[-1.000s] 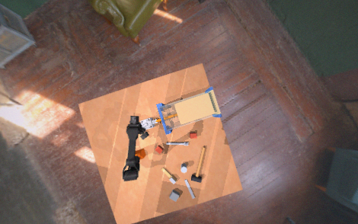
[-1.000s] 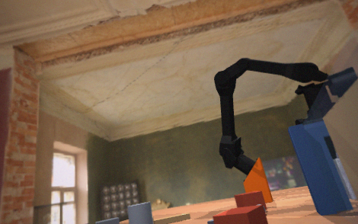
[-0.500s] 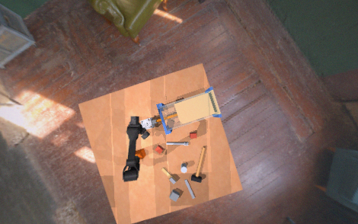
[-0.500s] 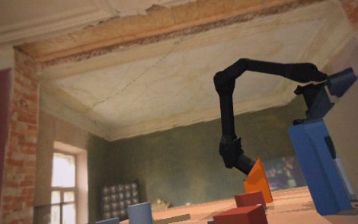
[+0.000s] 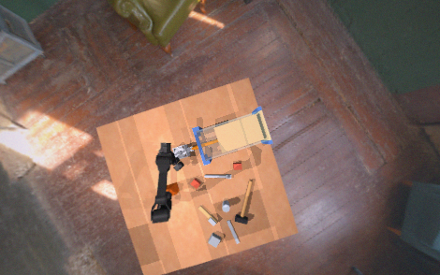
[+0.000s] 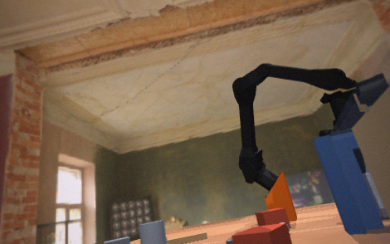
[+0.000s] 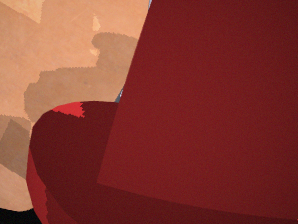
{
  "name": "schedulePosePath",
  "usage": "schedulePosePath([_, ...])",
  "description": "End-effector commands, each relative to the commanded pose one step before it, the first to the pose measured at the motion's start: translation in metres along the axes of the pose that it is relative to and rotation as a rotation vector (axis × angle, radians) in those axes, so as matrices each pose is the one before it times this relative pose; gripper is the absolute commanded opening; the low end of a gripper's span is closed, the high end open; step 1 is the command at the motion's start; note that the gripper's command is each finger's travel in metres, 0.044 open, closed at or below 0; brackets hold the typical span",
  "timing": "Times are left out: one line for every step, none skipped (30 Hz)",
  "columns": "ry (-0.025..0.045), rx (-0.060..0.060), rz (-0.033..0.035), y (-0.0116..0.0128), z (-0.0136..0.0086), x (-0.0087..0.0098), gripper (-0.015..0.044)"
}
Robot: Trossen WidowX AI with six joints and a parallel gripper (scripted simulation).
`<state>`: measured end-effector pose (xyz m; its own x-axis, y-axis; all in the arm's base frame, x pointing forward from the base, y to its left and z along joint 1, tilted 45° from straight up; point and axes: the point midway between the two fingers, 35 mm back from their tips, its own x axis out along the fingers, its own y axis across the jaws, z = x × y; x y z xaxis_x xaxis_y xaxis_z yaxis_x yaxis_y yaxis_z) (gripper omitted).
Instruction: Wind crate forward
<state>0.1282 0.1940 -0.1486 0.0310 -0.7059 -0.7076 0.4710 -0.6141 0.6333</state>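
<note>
The cream crate [image 5: 240, 134] lies in the clear-panelled cubby, its front short of the blue frame [image 5: 201, 146] [image 6: 348, 178] at the mouth. An orange strap [image 5: 212, 142] runs from it to the silver winch [image 5: 182, 151]. My gripper [image 5: 175, 153] [image 6: 328, 132] points down at the winch and is shut on the winch handle. A large dark red shape, which I take as the handle [image 7: 215, 100], fills most of the wrist view. The fingertips, the square key and the round hole are hidden, so the key's seating cannot be told. The crate looks flat from above.
Two red blocks [image 5: 196, 183] [image 5: 237, 166] and a silver tool [image 5: 218, 176] lie beside the cubby. A hammer [image 5: 247, 198], a small mallet [image 5: 207, 214], a grey cylinder [image 5: 226, 206], a grey bar [image 5: 233, 231] and a grey block [image 5: 214, 239] lie farther off. An orange wedge [image 5: 172, 189] [image 6: 283, 199] stands by the arm.
</note>
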Motion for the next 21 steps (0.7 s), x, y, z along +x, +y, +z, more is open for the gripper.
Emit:
schedulePosePath([0.00153,0.0181,0.00315,0.00013,-0.00068,0.004,0.0])
schedulePosePath([0.0,0.0,0.0,0.0,0.0,0.0,0.0])
schedulePosePath([-0.00007,0.0055,-0.0003,-0.00025,-0.00001,-0.00001,0.0])
schedulePosePath([-0.00022,0.0166,-0.00088,-0.00074,-0.00004,-0.00003,0.0])
schedulePosePath([-0.00023,0.0166,-0.00088,-0.00074,-0.00003,-0.00003,0.0])
schedulePosePath([-0.00008,0.0055,-0.00029,-0.00025,0.0,-0.00001,0.0])
schedulePosePath([0.00004,0.001,-0.00006,-0.00002,-0.00008,-0.00009,0.0])
schedulePosePath([0.0,0.0,0.0,0.0,0.0,0.0,0.0])
schedulePosePath([0.0,0.0,0.0,0.0,0.0,0.0,0.0])
schedulePosePath([0.0,0.0,0.0,0.0,0.0,0.0,0.0])
schedulePosePath([-0.00003,0.0019,-0.00009,0.00009,0.00002,-0.00006,0.0])
schedulePosePath([0.0,0.0,0.0,0.0,0.0,0.0,0.0])
schedulePosePath([0.0,0.0,0.0,0.0,0.0,0.0,0.0])
schedulePosePath([0.0,0.0,0.0,0.0,0.0,0.0,0.0])
schedulePosePath([0.00007,-0.0053,0.00029,0.00025,0.0,0.0,0.0])
schedulePosePath([-0.0005,-0.0146,-0.00363,0.00063,0.00108,-0.004,0.0026])
schedulePosePath([0.0,0.0,0.0,0.0,0.0,0.0,0.0053])
schedulePosePath([0.0,0.0,0.0,0.0,0.0,0.0,0.0079])
schedulePosePath([0.0,0.0,0.0,0.0,0.0,0.0,0.0105])
schedulePosePath([0.0,0.0,0.0,0.0,0.0,0.0,0.0131])
schedulePosePath([0.0,0.0,0.0,0.0,0.0,0.0,0.0157])
